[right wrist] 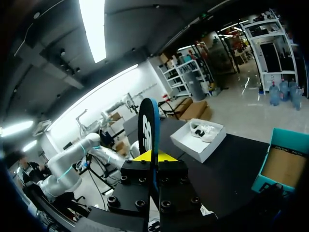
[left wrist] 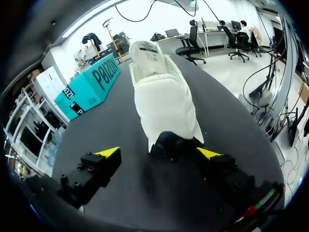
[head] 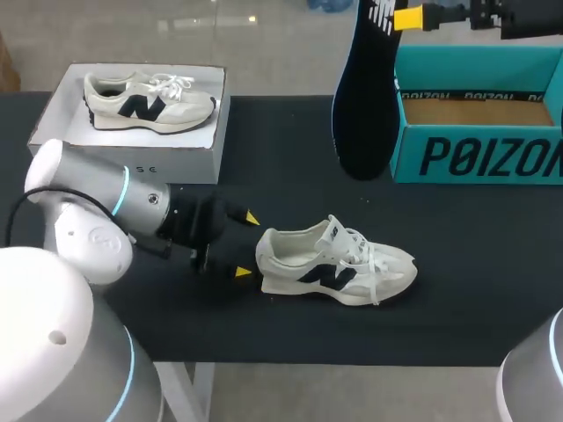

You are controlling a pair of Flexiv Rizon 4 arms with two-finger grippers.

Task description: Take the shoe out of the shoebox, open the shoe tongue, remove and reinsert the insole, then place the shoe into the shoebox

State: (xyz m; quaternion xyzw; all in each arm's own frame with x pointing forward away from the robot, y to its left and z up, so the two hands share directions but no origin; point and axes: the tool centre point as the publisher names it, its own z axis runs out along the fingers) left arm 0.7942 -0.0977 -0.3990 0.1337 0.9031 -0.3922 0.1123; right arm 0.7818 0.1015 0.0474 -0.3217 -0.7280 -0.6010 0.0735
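shoe [head: 339, 264]: cream cloth, soft, matt, with white cloth laces | insole [head: 362, 97]: dark, matt, looks like foam | shoebox [head: 479, 158], right of frame: smooth teal card outside, plain brown card inside | white box [head: 132, 156], upper left: smooth card | table [head: 290, 149]: black, matt | left arm [head: 88, 189]: smooth, shiny silver-white shell

Lighting: bright, even, from overhead; a long ceiling lamp [right wrist: 91, 26] burns out to plain white in the right wrist view. Shadows: soft and faint, lying close under the shoe [head: 339, 264] on the black table [head: 290, 158]. Glare: the shoe's pale upper washes out in the left wrist view. Contrast: the insole [right wrist: 148, 125] reads as a dark shape against the lit room. Distortion: both wrist views bend straight lines towards the rim.
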